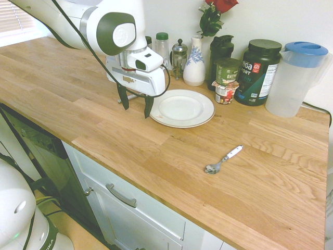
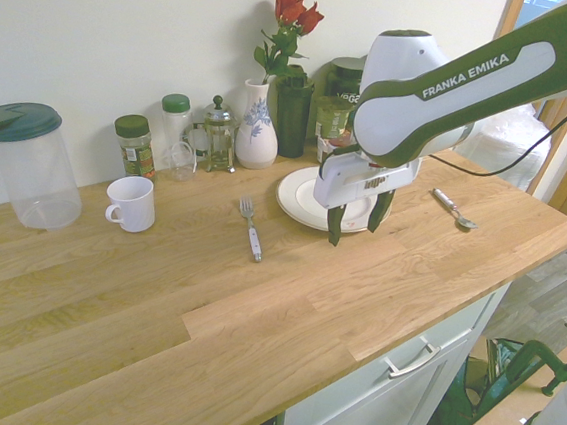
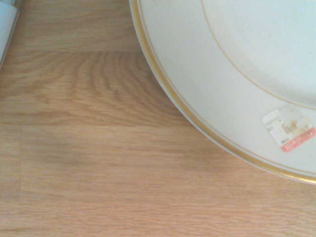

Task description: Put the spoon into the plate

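Observation:
The spoon (image 1: 223, 159) (image 2: 453, 208), metal bowl and white handle, lies flat on the wooden counter, well apart from the plate. The round white plate (image 1: 203, 115) (image 2: 294, 204) (image 3: 217, 94) sits empty near the back row of jars; its rim carries a small sticker in the wrist view. My gripper (image 1: 136, 104) (image 2: 357, 218) hangs above the counter at the plate's edge, on the side away from the spoon. Its two dark fingers stand open with nothing between them.
A white-handled fork (image 2: 251, 228) and a white mug (image 2: 132, 203) lie beyond the plate. A vase with roses (image 1: 195, 65), a French press (image 1: 179, 57), dark supplement tubs (image 1: 257, 70) and a plastic pitcher (image 1: 294, 78) line the wall. The counter's front edge (image 1: 156, 190) runs near the spoon.

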